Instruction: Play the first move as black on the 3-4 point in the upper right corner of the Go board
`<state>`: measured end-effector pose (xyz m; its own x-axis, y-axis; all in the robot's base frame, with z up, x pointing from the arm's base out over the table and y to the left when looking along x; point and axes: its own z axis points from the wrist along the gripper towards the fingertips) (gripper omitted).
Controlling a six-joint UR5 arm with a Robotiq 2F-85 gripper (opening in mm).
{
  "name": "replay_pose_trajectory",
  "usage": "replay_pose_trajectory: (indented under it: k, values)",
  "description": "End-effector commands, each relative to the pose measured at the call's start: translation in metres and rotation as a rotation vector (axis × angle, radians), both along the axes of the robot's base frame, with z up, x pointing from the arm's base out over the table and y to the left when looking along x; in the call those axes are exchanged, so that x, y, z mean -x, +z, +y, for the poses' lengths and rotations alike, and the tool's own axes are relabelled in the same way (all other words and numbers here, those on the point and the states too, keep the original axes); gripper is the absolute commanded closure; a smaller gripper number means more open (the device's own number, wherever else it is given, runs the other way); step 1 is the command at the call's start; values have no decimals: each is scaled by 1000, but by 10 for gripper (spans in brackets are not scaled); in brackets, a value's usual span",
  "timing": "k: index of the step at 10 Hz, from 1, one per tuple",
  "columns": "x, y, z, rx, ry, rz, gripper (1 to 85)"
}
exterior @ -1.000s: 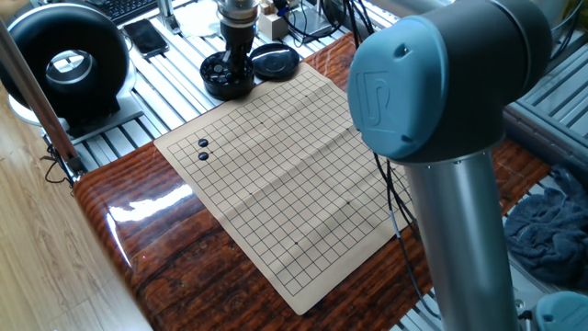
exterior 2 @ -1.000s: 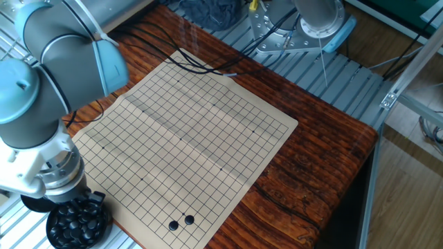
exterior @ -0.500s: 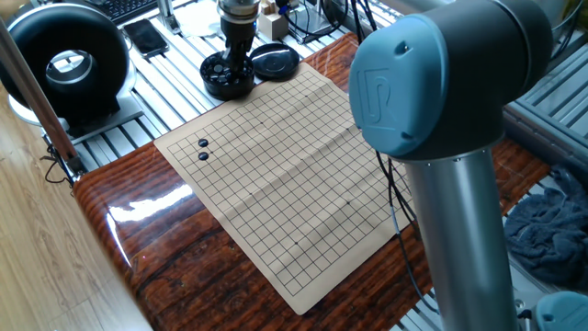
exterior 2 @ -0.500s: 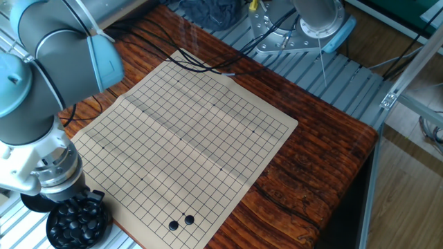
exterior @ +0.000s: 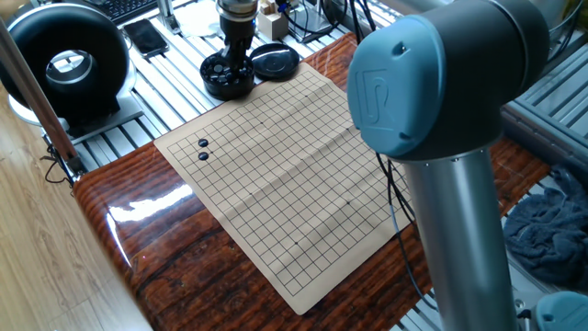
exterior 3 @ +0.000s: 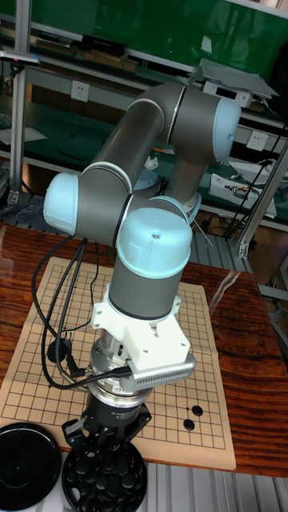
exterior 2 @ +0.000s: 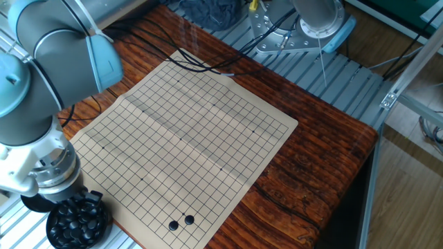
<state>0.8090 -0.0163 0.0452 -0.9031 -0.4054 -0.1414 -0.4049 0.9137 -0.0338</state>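
Nothing on the Go board (exterior 2: 187, 131) has shifted; claw (exterior: 233, 66) sits inside the stone bowl (exterior 2: 78, 220), grip hidden.

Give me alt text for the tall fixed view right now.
The gripper hangs directly over the bowl of black stones at the near edge of the Go board. Two black stones sit on the grid at lower right, and the bowl's lid lies left.
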Motion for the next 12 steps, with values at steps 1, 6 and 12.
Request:
replay_pose_trajectory:
  k: [1, 6, 12]
  values:
    - [0, 0, 1, -7, 1, 5, 627]
    - [-1, -2, 0, -5, 5, 6, 627]
    - [-3, -5, -3, 10, 22, 3, 627]
